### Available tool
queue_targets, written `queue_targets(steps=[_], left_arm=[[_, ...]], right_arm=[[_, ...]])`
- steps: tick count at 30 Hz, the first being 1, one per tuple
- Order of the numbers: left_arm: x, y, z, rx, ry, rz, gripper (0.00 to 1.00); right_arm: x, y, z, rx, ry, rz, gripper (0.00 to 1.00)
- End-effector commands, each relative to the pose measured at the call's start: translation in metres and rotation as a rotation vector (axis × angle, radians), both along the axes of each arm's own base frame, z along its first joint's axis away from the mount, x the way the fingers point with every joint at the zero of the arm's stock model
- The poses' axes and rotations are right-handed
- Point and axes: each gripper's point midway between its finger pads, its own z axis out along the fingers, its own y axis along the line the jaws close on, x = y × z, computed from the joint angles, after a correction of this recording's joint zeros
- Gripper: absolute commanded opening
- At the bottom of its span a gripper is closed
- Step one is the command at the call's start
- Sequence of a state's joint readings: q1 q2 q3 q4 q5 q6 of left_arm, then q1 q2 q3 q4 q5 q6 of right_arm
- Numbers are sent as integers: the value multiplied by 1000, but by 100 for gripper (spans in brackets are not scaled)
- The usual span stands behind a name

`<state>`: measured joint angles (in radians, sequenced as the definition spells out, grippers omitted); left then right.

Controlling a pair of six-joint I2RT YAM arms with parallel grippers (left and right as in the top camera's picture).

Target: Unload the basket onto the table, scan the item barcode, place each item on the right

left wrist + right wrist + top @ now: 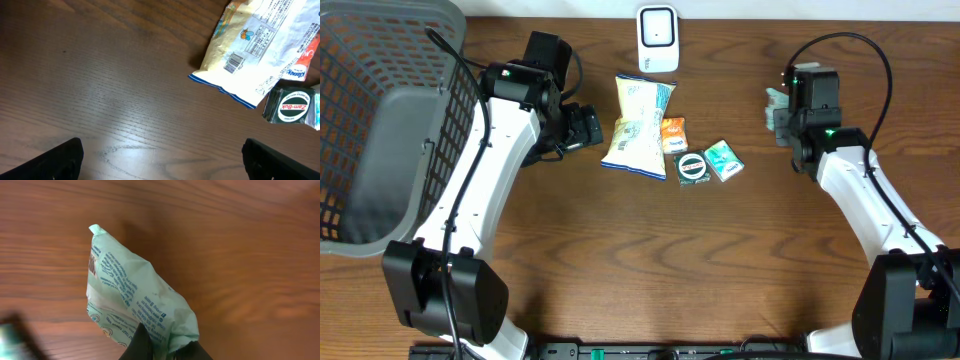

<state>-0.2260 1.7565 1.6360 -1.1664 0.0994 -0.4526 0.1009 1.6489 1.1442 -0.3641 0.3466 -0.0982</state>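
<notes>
Pinching green packet (134, 297) by its edge; right gripper (165, 347).

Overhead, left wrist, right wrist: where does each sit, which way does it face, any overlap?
Overhead: fixed above the table, facing straight down; left arm, right arm, basket and scanner show.
Left wrist: on the left arm, angled down at the table; open left tool's tips at the bottom corners, snack bag and Zam-Buk tin ahead.
Right wrist: on the right arm, facing down; right tool shut on a pale green packet.
Shared: overhead and left wrist both show the snack bag and Zam-Buk tin.
</notes>
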Motion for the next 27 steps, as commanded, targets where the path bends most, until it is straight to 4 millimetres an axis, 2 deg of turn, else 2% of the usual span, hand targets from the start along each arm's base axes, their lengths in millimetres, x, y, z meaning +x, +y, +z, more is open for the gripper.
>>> queue_targets(steps=[1, 8, 11, 16, 19, 24, 26, 27], left_arm=[[-1, 1, -3, 3, 12, 14, 100], [-1, 1, -3, 3, 12, 14, 100], [-1, 1, -3, 3, 12, 14, 100], [-1, 1, -3, 3, 12, 14, 100], [-1, 1, -3, 3, 12, 14, 100], [-1, 1, -3, 3, 12, 14, 100], [-1, 1, -3, 3, 12, 14, 100], [-1, 1, -3, 3, 12, 14, 100]], right_arm=[[-4, -29, 22, -183, -25, -108, 1], [-16, -60, 4, -356, 50, -251, 1], [-18, -63, -4, -414, 82, -271, 1], [-16, -43, -19, -426, 101, -233, 1], [-19, -28, -31, -409, 112, -225, 6], [-22, -5, -52, -417, 159, -169, 7], [-23, 5, -57, -418, 172, -141, 11], [-23, 12, -59, -408, 175, -120, 17]])
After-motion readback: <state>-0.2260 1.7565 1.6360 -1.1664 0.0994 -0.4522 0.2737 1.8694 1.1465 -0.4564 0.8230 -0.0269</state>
